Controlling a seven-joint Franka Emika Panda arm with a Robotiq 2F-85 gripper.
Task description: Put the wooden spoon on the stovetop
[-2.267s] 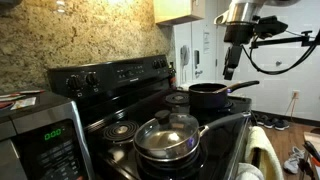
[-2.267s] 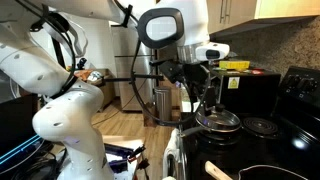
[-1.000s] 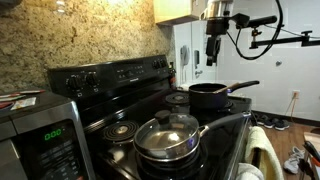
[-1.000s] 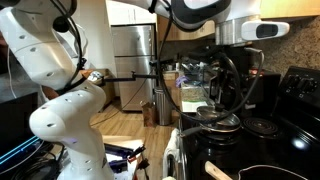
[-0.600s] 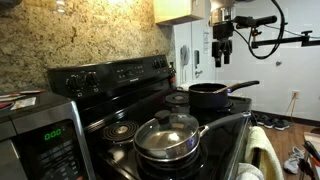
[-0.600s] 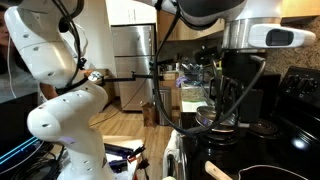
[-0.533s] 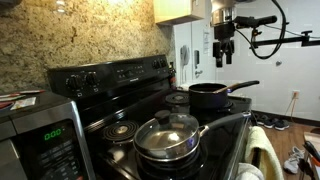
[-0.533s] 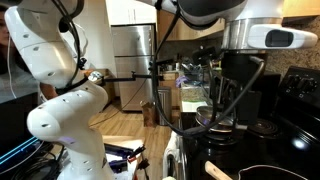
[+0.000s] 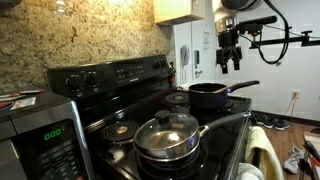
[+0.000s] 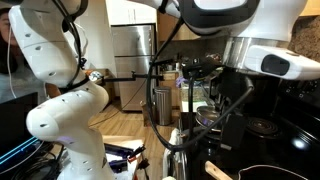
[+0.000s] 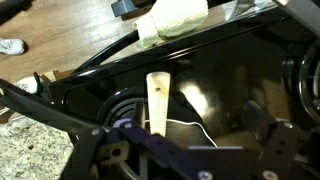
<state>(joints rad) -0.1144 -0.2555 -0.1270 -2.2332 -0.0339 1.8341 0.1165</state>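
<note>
The wooden spoon [image 11: 157,102] shows in the wrist view as a pale flat handle lying over the glossy black stovetop [image 11: 235,70], by a coil burner [image 11: 122,112]. Its end also shows low in an exterior view [image 10: 216,171]; in the exterior view with the microwave I can see it too. My gripper [image 9: 230,64] hangs high in the air above the black saucepan [image 9: 208,96], well clear of the stovetop [image 9: 150,102]. In the wrist view the gripper [image 11: 190,152] has its jaws wide apart with nothing between them, above the spoon.
A pan with a glass lid [image 9: 167,136] sits on the front burner, its dark handle [image 9: 228,120] pointing right. A silver microwave [image 9: 40,135] stands beside the range. A pale towel [image 11: 172,20] hangs on the oven door handle. The raised back panel [image 9: 110,75] carries the knobs.
The arm has swung across the stove: the gripper moved right and slightly down above the saucepan, and the wrist now fills much more of the exterior view with the fridge. Pans and spoon stayed put.
</note>
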